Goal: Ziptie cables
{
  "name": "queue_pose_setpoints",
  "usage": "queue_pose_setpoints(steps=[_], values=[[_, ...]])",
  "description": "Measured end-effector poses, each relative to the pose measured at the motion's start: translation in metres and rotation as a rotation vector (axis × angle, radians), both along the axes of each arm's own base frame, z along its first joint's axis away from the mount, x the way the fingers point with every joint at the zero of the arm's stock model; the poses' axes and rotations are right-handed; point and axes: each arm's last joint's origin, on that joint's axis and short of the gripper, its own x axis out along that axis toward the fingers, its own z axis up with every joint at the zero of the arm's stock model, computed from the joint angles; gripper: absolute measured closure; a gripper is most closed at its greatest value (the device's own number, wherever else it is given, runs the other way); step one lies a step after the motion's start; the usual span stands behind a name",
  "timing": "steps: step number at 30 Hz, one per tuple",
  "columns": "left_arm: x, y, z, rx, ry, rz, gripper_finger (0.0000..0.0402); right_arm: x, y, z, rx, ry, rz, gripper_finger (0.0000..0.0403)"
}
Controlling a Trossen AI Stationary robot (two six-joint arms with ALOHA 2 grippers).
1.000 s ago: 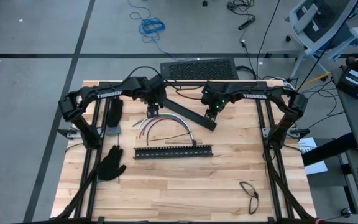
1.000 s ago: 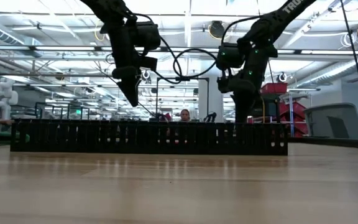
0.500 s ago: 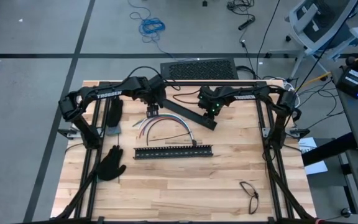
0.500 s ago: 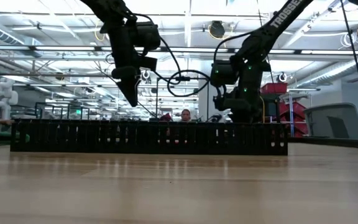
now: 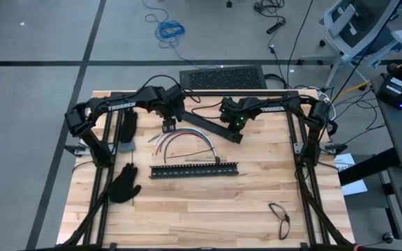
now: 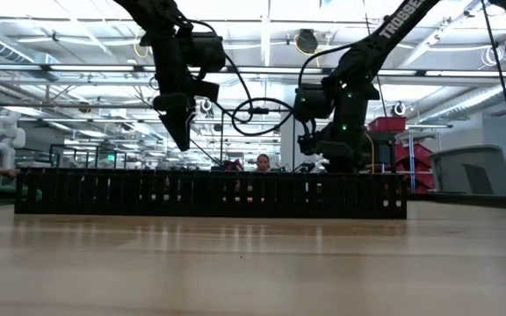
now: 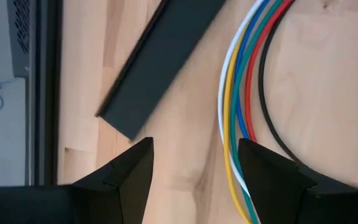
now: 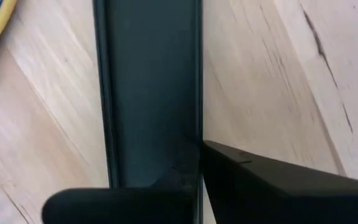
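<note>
Right end effector (image 5: 230,126) lowered, now apparently clamped on black bar (image 5: 213,127), left end effector (image 5: 169,126) spread.

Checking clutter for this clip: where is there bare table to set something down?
Free: the wood between the slotted bar and the glasses, and the near-left corner below the glove. Crowded: the far half, with the cables, the flat black bar and both arms.

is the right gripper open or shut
Shut: the right gripper has its fingers closed at the edge of the flat black bar on the table.
</note>
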Motion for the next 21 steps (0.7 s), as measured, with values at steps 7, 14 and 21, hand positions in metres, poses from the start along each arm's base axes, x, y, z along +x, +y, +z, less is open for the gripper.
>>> queue_pose_setpoints(steps=[7,14,21], values=[[-0.010,0.004,0.011,0.029,-0.006,-0.049,0.0171,-0.021,0.014,0.037,-0.036,0.057,0.073,0.0401],[-0.027,0.018,0.043,0.162,-0.157,-0.050,0.0171,-0.049,0.028,0.101,-0.205,0.026,0.086,0.0402],[-0.030,0.017,0.054,0.112,-0.292,-0.109,0.0171,-0.053,0.045,0.151,-0.321,-0.133,0.055,0.0402]])
